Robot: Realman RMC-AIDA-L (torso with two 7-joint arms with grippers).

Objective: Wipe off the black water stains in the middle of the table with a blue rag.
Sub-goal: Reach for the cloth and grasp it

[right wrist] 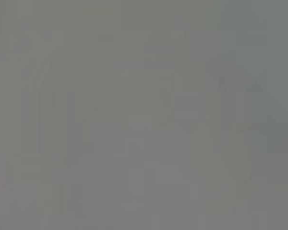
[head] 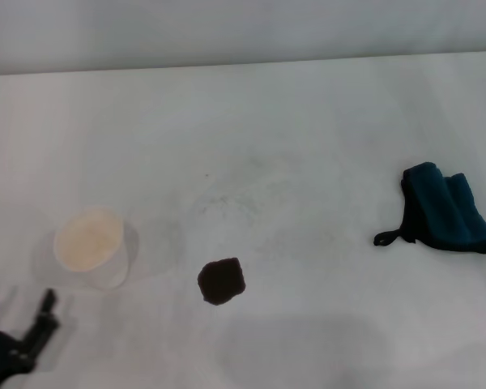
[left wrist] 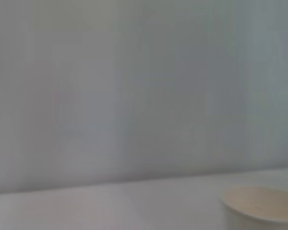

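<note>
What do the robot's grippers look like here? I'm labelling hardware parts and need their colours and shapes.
Only the left gripper shows, at the near left corner of the head view: black, with slim dark fingers rising from a bulkier black body. No cables or markings are visible on it. The right gripper and arm appear in no view; the right wrist view is a plain grey field.

The black water stains (head: pixel 221 280) are found on the table (head: pixel 308 121), near its front and about in the middle. A cup (head: pixel 91 247) is set on the table to the left of them, a little apart. The blue rag (head: pixel 447 209) is laid far off to the right and a bit farther back. The left gripper (head: pixel 14 312) is seen at the front left corner, just before the cup.
</note>
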